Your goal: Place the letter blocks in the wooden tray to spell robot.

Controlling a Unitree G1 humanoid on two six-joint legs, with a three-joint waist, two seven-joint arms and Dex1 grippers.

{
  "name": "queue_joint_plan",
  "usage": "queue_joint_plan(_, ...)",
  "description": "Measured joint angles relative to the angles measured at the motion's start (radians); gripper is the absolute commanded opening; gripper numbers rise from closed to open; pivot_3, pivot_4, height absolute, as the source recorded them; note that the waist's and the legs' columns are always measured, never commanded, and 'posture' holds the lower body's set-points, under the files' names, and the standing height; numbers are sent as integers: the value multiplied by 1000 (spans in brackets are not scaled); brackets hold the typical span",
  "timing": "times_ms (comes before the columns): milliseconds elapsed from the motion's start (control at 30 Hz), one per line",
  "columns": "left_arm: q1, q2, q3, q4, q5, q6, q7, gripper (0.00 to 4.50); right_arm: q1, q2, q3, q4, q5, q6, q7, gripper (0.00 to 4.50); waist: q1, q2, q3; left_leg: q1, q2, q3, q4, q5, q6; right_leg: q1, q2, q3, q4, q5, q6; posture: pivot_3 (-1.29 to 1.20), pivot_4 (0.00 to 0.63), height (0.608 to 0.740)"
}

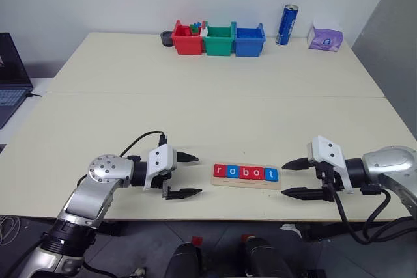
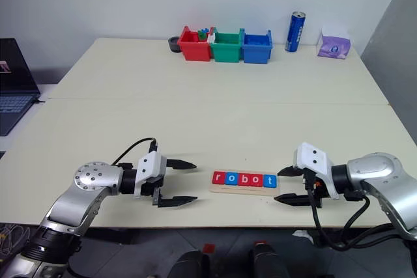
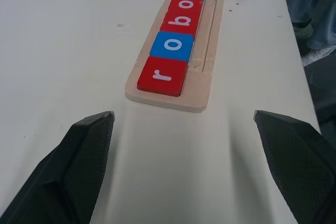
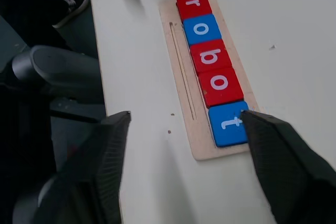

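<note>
While both arms sat low at the near edge of the table, the wooden tray lay between them, close to that near edge. All five letter blocks were in it, side by side and touching, reading r-o-b-o-t from left to right: red r, blue o, red b, red o, blue t. Blocks filled the far strip of the tray; a thin groove ran along the near strip, bare.

Left gripper was just left of the tray, pointing right at it, fingers spread wide, nothing between them, not touching tray or blocks. Right gripper was just right of the tray, pointing left, fingers also spread apart and empty. In the right wrist view one fingertip overlapped the blue t; contact couldn't be told, but head views showed a gap to the tray end.

Far side of the table: red bin, green bin and blue bin in a row, touching. Small items stuck up from the red one. Blue can stood upright right of the bins, purple tissue pack further right. Laptop at far left.
</note>
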State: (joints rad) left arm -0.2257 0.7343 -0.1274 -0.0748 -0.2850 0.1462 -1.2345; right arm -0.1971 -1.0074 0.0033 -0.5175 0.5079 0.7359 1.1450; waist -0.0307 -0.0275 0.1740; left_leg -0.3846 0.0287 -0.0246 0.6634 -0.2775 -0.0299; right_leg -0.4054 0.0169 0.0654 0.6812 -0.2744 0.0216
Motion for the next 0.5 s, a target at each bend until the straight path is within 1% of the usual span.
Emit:
queue_joint_plan(233,-25,0,10,-15,-16,21,4,4500,-13,-10,-46,21,31,-3,6,4477,0,0,0,0,0,0,0,0,0,0,0,0,0,0,0,0,150,740)
queue_joint_plan(500,-25,0,9,-14,-8,-5,0,4500,-26,-13,-45,55,-14,-83,5,4477,0,0,0,0,0,0,0,0,0,0,0,0,0,0,0,0,150,740)
